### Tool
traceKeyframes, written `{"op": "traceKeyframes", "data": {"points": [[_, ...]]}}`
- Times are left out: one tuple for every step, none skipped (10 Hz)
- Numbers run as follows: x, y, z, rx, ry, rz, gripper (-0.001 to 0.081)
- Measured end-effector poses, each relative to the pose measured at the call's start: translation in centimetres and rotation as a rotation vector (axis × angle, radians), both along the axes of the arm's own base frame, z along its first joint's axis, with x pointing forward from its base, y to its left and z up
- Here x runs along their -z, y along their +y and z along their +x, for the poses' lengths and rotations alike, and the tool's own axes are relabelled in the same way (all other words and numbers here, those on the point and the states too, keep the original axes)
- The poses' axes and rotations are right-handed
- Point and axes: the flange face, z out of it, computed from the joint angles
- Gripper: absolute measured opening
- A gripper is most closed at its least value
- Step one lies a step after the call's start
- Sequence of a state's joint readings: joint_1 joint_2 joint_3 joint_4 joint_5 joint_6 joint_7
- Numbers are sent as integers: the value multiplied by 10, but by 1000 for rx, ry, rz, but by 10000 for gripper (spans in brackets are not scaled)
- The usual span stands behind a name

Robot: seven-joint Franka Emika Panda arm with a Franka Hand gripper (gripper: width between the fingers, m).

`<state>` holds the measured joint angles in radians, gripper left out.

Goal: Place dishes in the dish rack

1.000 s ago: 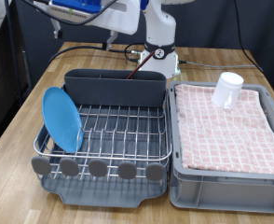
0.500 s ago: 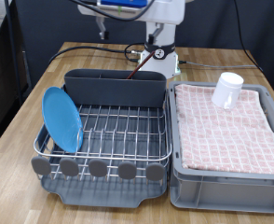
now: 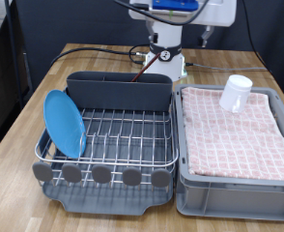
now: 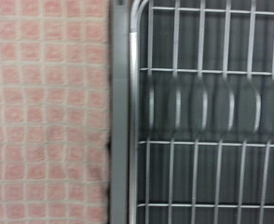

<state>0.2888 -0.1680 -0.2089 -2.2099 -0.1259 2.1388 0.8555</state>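
Note:
The light-blue plate [image 3: 63, 123] stands on edge in the dish rack [image 3: 113, 145], at the exterior view's left, leaning on the wire grid. The white mug [image 3: 235, 93] sits on the pink checked cloth in the grey bin. The wooden spoon's handle sticks up out of the grey cutlery box. My gripper [image 3: 202, 35] hangs high at the exterior view's top, above where the rack and the grey bin meet, with nothing seen between its fingers. The blurred wrist view shows the rack's wire grid [image 4: 212, 112] beside the pink cloth [image 4: 44, 112], and no fingers.
The tall grey cutlery box [image 3: 118, 90] lines the rack's far side and round grey tabs [image 3: 103, 175] its near edge. The grey bin [image 3: 237, 184] stands right of the rack. Black cables [image 3: 94, 50] and the arm's base [image 3: 166, 58] are behind.
The arm's hand has swung along the exterior view's top from the left to the right, now above the border between rack and bin. Plate and mug have not moved.

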Motion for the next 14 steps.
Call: {"op": "traceKeyframes", "data": {"points": [[1,15,-7,-29,2,2,802],[1,30,-14,-66,2,-12,802],[-1,34,-22,-86,-5,-27,802],[0,33,-21,-81,-2,-23,802],[2,34,-21,-81,2,-21,802],[3,38,-22,-82,9,-20,802],[3,44,-24,-70,16,-19,802],[5,52,-27,-50,19,-16,802],[8,59,-29,-24,23,-10,802],[11,67,-33,-2,28,-6,802],[14,74,-36,16,31,-5,802],[17,82,-39,32,33,-4,802],[19,90,-42,48,33,-4,802],[21,98,-47,62,32,-2,802]]}}
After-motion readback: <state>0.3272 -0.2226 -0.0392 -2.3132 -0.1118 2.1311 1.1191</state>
